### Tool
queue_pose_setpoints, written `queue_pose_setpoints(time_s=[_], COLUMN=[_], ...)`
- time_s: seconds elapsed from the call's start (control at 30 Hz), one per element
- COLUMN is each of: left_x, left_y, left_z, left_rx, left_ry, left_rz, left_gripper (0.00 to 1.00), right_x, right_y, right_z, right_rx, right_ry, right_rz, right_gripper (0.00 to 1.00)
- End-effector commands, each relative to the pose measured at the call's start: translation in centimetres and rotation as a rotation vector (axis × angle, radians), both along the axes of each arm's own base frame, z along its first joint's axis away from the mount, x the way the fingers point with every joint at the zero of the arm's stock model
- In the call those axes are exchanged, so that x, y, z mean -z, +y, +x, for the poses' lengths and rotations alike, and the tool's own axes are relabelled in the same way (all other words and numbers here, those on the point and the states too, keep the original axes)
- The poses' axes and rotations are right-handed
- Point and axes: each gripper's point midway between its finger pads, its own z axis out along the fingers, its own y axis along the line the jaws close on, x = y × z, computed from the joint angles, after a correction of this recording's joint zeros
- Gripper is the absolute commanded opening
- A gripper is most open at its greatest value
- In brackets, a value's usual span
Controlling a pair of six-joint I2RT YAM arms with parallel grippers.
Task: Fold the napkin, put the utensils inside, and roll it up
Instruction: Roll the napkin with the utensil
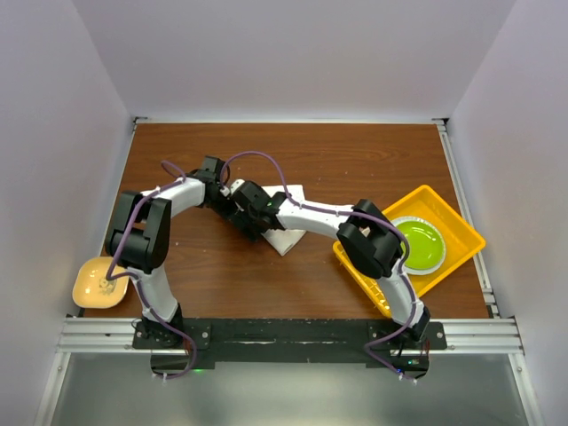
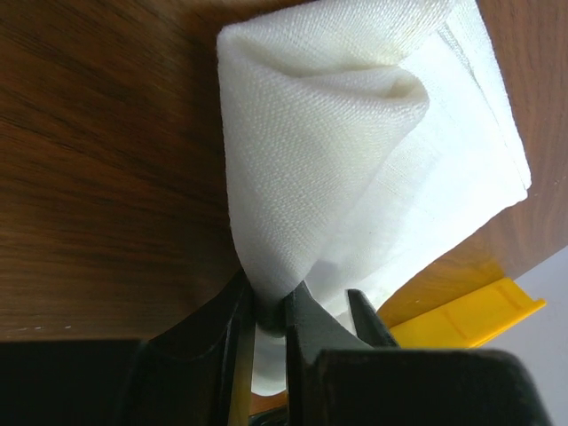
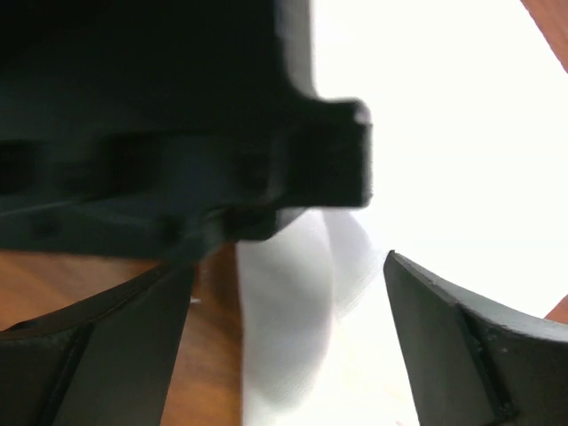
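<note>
The napkin (image 1: 286, 235) lies folded on the bench (image 1: 355, 160) near the middle, just left of the yellow tray (image 1: 453, 222). In the top view most of it is covered by the two arms meeting over it. One white corner points toward the near edge, and another part shows on the far side of the right forearm.

The left end effector (image 2: 269, 293) is pressed together on the napkin. Its wrist view shows a bunched fold of the cloth pinched between the two dark fingers (image 2: 306, 328), and the layers fan out beyond them over the wood. The cloth's far-right edge is a neat stack of folded layers. A corner of the yellow tray shows at the lower right of that view.

The right end effector (image 3: 291, 264) is spread wide, with its fingers either side of the white cloth and not gripping it. A black, blurred housing (image 3: 160, 115) fills the upper left of the right wrist view, close in front of the fingers.

The yellow tray sits at the right of the bench, turned at an angle, and holds a green plate (image 1: 417, 244). A pale yellow bowl (image 1: 96, 282) rests at the near left edge, beside the left arm's base.
</note>
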Motion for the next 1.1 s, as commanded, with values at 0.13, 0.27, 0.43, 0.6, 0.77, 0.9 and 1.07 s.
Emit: queue_pose_setpoints(time_s=[0.13,0.27,0.43,0.6,0.77,0.9,1.07], left_x=[0.0,-0.5,-2.2,-3.4,-3.3,-2.6,-1.8], left_y=[0.4,1.5,3.0,2.9,1.5,0.5,-0.2], left_z=[-2.0,-1.8,-0.8,-0.8,-0.5,0.3,1.5], left_rx=[-0.015,-0.006,0.037,0.043,0.053,0.048,0.043], left_ry=[0.052,0.015,-0.072,-0.128,-0.139,-0.135,-0.127], left_rz=[0.024,0.058,0.139,0.127,0.064,0.028,0.019], left_gripper=[0.03,0.29,0.51,0.55,0.57,0.57,0.55], right_x=[2.1,1.6,1.7,4.0,5.6,6.7,7.4], right_y=[0.1,0.9,1.6,0.6,-0.6,-1.3,-2.1], right_z=[-0.3,-0.5,-1.1,-2.0,-2.8,-2.7,-2.3], right_rx=[0.008,-0.026,-0.082,-0.04,-0.007,0.046,0.076], right_ry=[0.017,0.054,0.305,0.703,0.977,1.053,1.056], right_rz=[0.017,0.074,0.32,0.564,0.683,0.72,0.725], right_gripper=[0.38,0.04,0.0,0.0,0.0,0.0,0.0])
